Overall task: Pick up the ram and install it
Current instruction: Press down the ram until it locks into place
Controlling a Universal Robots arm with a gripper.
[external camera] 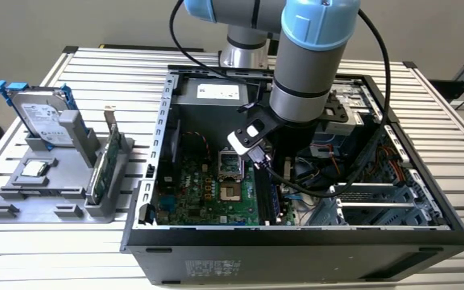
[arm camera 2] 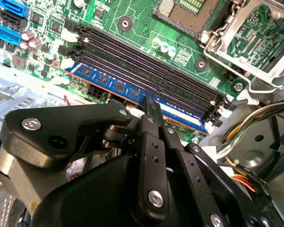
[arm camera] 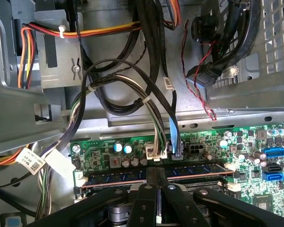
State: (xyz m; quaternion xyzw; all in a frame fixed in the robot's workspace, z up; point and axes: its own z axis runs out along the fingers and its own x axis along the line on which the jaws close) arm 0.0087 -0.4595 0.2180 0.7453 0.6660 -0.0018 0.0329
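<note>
Now the gripper (arm camera 2: 149,106) pinches the ram (arm camera 2: 104,81) along its top edge, seated in the motherboard's (arm camera 2: 132,23) outermost slot.

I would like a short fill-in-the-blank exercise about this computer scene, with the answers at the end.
1. The pincer is closed on the ___, a blue stick.
2. The ram stands in a slot of the green ___.
3. In the exterior view, the hard drive stands in a gray holder on the exterior view's ___ side.
4. The processor socket beside the slots is ___, holding no chip.

Missing words: ram; motherboard; left; empty
</note>
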